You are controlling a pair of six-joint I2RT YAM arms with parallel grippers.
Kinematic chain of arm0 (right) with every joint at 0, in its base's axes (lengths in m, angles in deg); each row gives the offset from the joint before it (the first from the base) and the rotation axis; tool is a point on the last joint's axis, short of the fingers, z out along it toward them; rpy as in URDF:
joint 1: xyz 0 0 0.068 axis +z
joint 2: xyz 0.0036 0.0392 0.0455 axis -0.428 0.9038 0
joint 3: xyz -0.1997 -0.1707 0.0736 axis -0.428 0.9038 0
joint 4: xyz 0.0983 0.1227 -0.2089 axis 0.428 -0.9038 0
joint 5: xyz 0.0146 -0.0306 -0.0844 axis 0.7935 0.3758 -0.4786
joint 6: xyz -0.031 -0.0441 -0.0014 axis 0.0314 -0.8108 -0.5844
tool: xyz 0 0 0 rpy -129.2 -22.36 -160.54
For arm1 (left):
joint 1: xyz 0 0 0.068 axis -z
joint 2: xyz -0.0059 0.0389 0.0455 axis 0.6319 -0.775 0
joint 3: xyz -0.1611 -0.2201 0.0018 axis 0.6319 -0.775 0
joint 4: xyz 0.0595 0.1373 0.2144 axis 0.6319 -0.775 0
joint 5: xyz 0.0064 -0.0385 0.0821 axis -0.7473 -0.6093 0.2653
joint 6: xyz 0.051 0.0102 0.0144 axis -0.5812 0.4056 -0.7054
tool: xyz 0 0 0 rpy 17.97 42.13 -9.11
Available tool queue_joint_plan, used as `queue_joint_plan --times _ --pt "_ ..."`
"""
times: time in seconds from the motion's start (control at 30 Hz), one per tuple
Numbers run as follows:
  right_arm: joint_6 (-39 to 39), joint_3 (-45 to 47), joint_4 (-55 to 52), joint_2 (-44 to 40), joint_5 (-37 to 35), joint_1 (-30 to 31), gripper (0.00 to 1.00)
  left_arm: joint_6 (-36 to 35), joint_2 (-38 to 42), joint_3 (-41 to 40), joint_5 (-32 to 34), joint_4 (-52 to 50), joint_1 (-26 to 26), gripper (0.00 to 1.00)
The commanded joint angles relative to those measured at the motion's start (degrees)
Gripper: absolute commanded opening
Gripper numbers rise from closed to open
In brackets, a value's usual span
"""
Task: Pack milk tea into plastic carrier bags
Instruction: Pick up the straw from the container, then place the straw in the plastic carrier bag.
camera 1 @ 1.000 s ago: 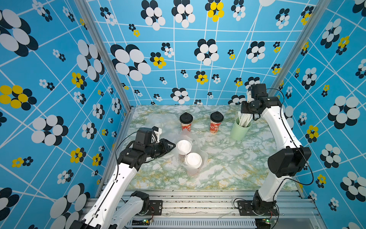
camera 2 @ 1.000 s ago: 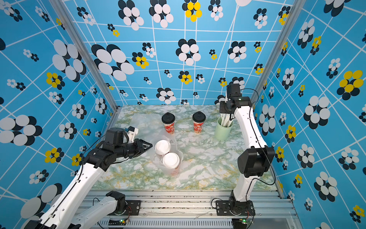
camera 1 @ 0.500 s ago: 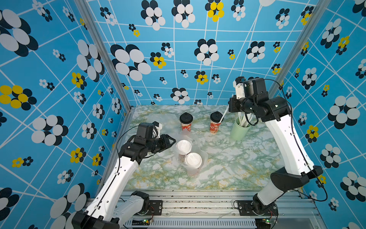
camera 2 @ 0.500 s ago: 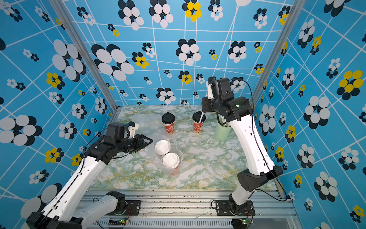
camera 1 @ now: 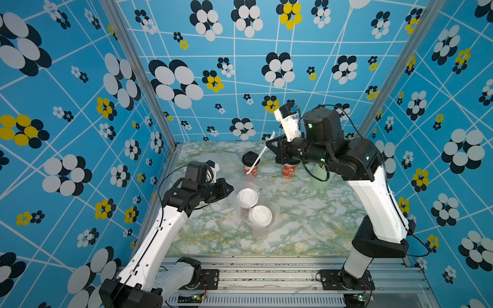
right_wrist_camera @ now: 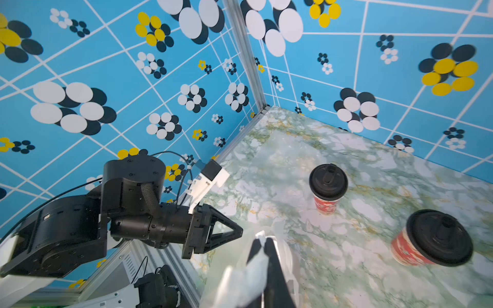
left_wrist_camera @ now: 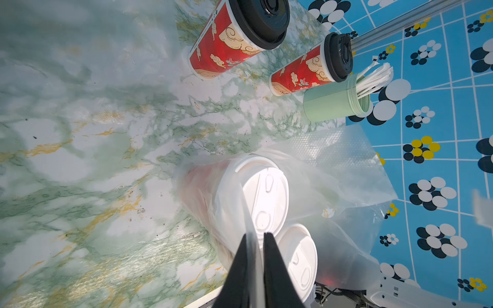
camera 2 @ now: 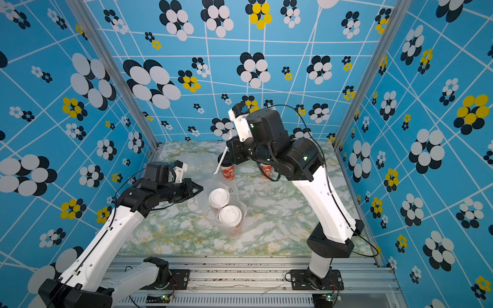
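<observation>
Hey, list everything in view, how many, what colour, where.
red printed paper cups with white flat lids: two, red, mid-table, in the bag
red printed paper cups with black domed lids: two, red, upright at the back
thin transparent plastic carrier bag: one clearly seen, whitish, around the white-lidded cups
pale green cup of white straws: one, green, back right
white wrapped straw: one, white, held in the air at the back
green-veined marble table: one, white-green, under everything
left hand: one, black, shut on the bag's edge
right hand: one, black, shut on the straw
</observation>
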Motion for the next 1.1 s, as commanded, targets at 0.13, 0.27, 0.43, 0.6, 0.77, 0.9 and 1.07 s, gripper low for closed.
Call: queue_joint_plan --times 0.13,0.27,0.43,0.6,0.77,0.9,1.07 --pt "-0.7 -1.1 -2.1 8.0 -1.8 2.7 0.01 0.1 1.3 0.0 -0.9 0.5 -0.6 0.04" --pt "-2.0 -1.2 -2.1 10.9 -4.0 3.7 0.01 0.5 1.7 -0.4 -0.9 0.9 -0.6 0.03" --pt "-3.7 -1.1 -1.8 14.2 -6.9 4.4 0.00 1.1 2.0 -0.7 -1.3 1.4 -0.5 0.02" --pt "-5.8 2.8 2.0 15.3 -7.9 5.4 0.00 1.6 2.2 -1.0 -2.1 2.1 -0.6 0.00" --pt "-5.7 12.6 8.1 13.2 -7.6 5.8 0.00 2.0 2.4 -1.2 -2.3 2.7 -0.5 0.00" --pt "-6.0 21.7 14.2 10.5 -8.5 6.0 0.00 2.3 2.3 -1.3 -2.7 3.1 -0.6 0.00" --pt "-5.9 23.2 15.2 8.2 -10.6 6.0 0.01 2.8 2.1 -0.7 -3.4 3.7 -0.6 0.00"
